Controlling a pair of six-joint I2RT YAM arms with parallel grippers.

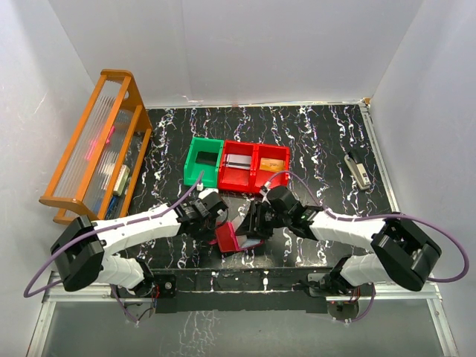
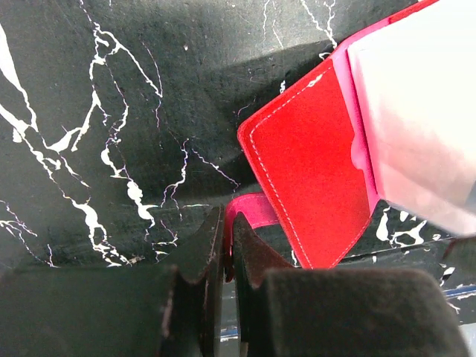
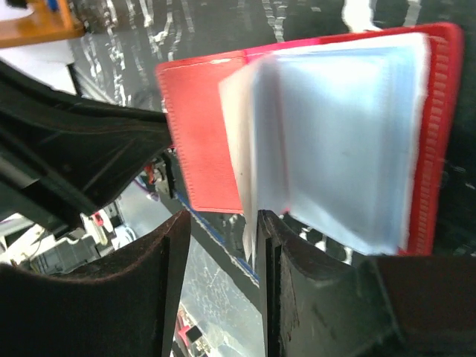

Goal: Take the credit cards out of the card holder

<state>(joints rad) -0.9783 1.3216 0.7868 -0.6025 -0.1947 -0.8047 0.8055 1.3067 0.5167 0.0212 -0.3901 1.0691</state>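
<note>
Left wrist shows left gripper [image 2: 229, 225] pinching the soft card holder [image 2: 309, 186] by its snap tab [image 2: 256, 208]; right gripper [image 3: 223, 227], narrowly parted, straddles a limp, probably slippery sleeve [image 3: 335, 149] edge

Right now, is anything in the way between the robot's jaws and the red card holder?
Nothing visible is. On the left gripper the jaws pinch the card holder's pink tab; on the right gripper they straddle its clear sleeves.

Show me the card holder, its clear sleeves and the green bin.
card holder [image 2: 312, 186]: left wrist view, on the red cover flap.
clear sleeves [image 3: 349, 141]: right wrist view, middle of the front sleeve.
green bin [image 1: 202, 162]: top view, its inside floor.
</note>
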